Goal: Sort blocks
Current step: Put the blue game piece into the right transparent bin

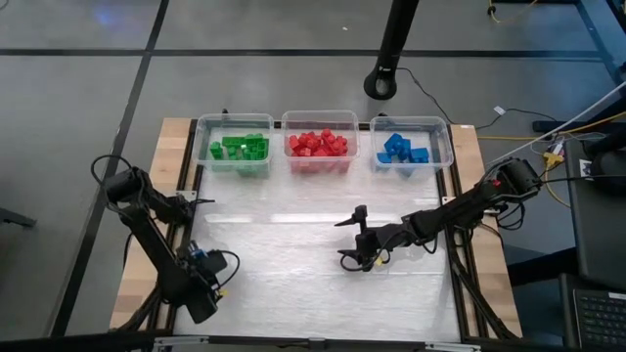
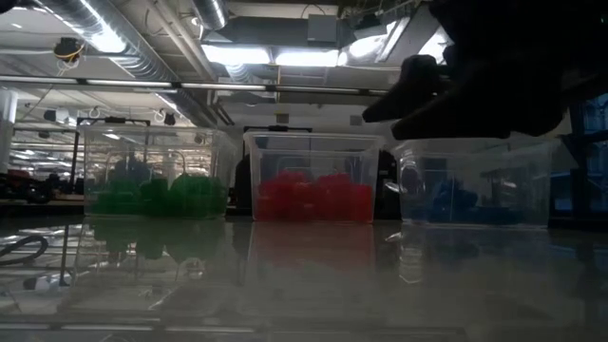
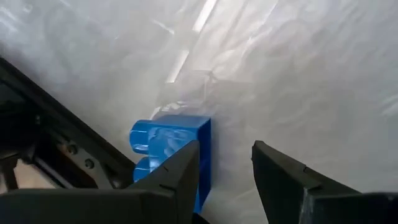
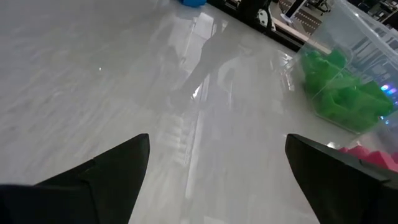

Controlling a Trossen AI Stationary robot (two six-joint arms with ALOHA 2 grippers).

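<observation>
Green blocks [image 1: 238, 148], red blocks [image 1: 317, 145] and blue blocks [image 1: 403, 150] lie in three clear bins at the table's far edge. One loose blue block [image 3: 176, 144] lies on the table near the left edge. My left gripper [image 3: 226, 167] is open just above the table. The block sits outside its gap, beside one finger [image 3: 181, 169]. My right gripper [image 1: 352, 240] hangs wide open over the table's middle, holding nothing. In the right wrist view, the gripper [image 4: 217, 171] shows only bare table between its fingers. My left gripper has the loose blue block's side [image 3: 200, 149] next to the outer side of one finger, which comes down at it from above. That finger covers the meeting place, so I cannot tell whether it touches. The block lies flat on the table.
The three bins stand in a row: green bin [image 1: 235, 144], red bin [image 1: 320, 140], blue bin [image 1: 411, 144]. The table [image 1: 293, 284] has a glossy white top with black rails along its left and right sides. A black stand base [image 1: 381, 83] sits beyond the far edge.
</observation>
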